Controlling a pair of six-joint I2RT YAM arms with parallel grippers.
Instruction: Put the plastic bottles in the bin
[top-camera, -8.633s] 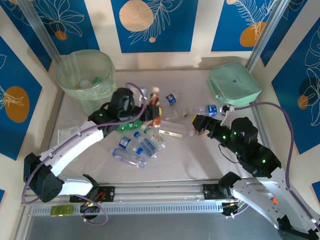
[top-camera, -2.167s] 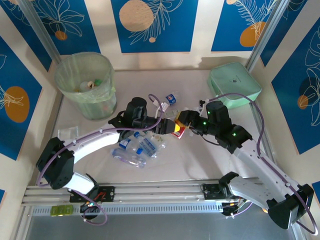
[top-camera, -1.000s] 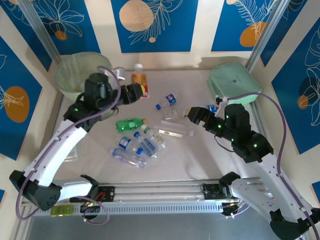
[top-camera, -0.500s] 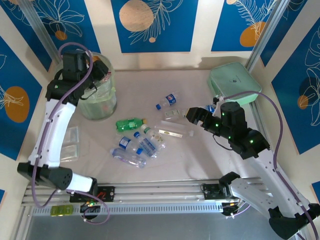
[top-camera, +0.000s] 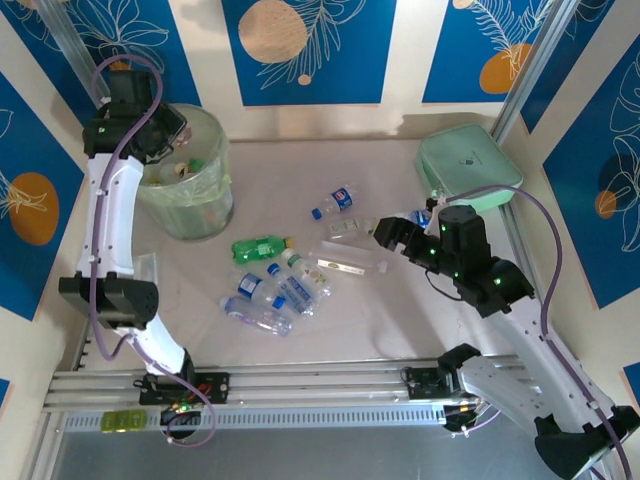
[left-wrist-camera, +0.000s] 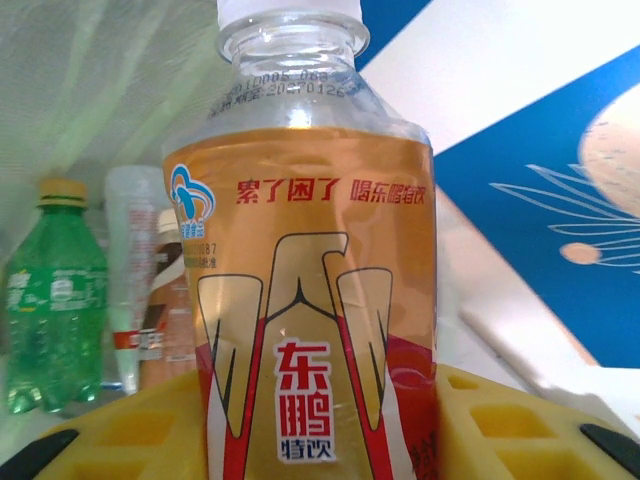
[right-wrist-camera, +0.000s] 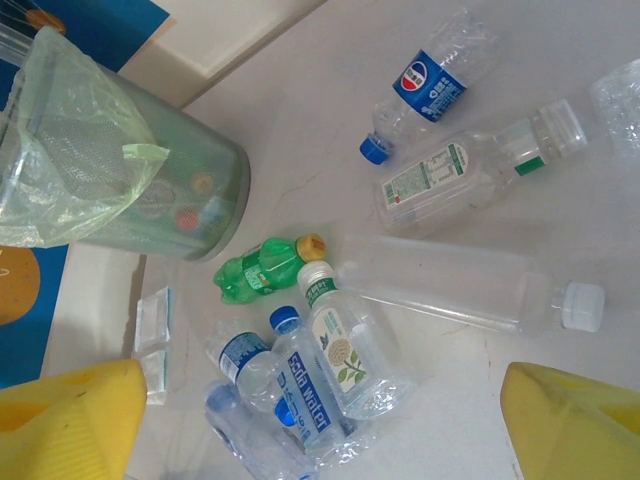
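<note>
Pale tabletop (top-camera: 400, 330), blue-panelled walls. Plastic bottles (top-camera: 275, 290) lie loose mid-table. Left wrist view: orange-labelled bottle (left-wrist-camera: 300, 300) clamped between yellow pads (left-wrist-camera: 500, 420), green bottle (left-wrist-camera: 50, 310) inside the lined bin beyond. Top view: left gripper (top-camera: 163, 128) above the bin (top-camera: 205, 200); right gripper (top-camera: 388, 233) near the loose bottles, jaws apart, empty.

lab cell: alu frame (top-camera: 320, 384), printed panels (top-camera: 300, 50)

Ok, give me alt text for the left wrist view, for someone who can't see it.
A clear bottle with an orange-and-red label and white cap stands upright, gripped between the left gripper's yellow fingers. Behind it at left, a green bottle sits inside the pale-green-lined bin; a blue-and-white wall panel is at right.
</note>
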